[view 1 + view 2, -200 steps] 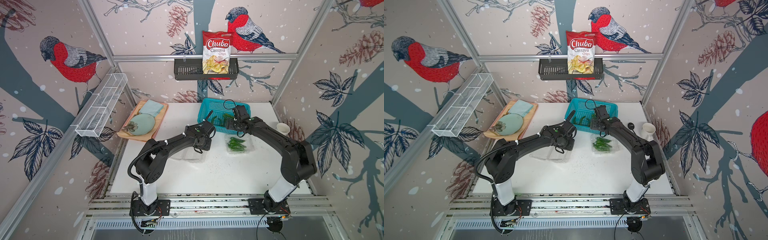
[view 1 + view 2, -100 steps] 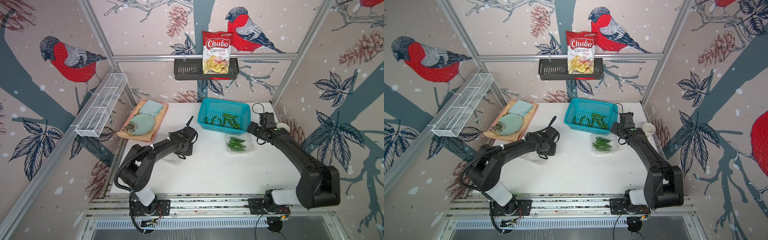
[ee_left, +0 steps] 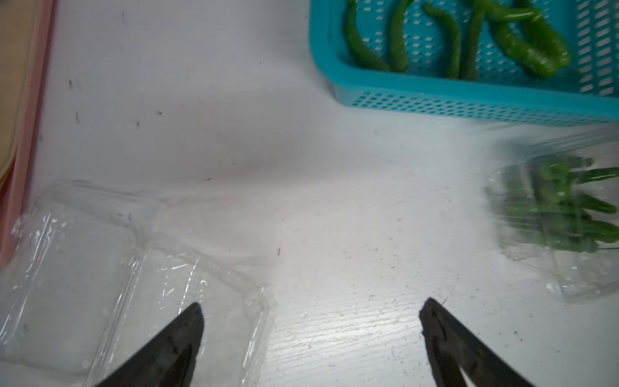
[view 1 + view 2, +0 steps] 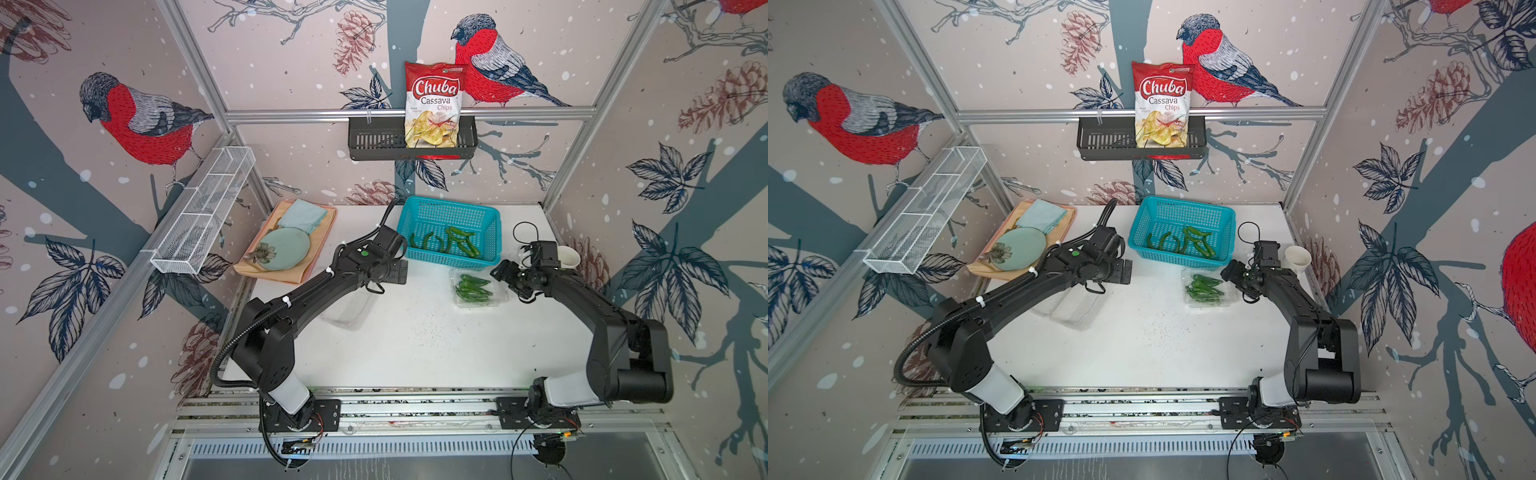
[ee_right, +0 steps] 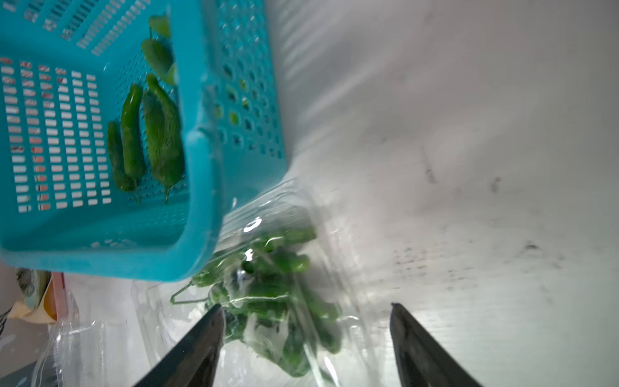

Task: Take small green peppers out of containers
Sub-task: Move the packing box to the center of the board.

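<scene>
Comparing with one second back: both arms have pulled away from the basket.

Empty container (image 4: 347, 311): lies opened flat on the surface (image 4: 415, 345), near the tray (image 4: 326, 224) and partly under the left arm. A second ago it sat further right, below the left wrist. It has not shifted in the last half second.

Left end effector (image 3: 312, 304): fingers wide apart, only bare surface between them. One fingertip overlaps a corner of the empty container in the wrist view; contact cannot be told. Half a second ago it was further left, over that container. It now sits near the basket's left front corner.

Basket (image 4: 451, 261): unmoved. Several loose peppers (image 4: 451, 241) lie in it, in plain view; a second ago the arms hid most of them.

Full container (image 4: 498, 296): just in front of the basket, same spot throughout, with the packed peppers (image 4: 471, 286) bunched inside.

Right end effector (image 5: 306, 305): fingers apart, clamped on nothing. In the wrist view one end of the full container lies under the gap. A second ago it hung over the basket; now it is just right of the full container, between it and the cup (image 4: 567, 255).
</scene>
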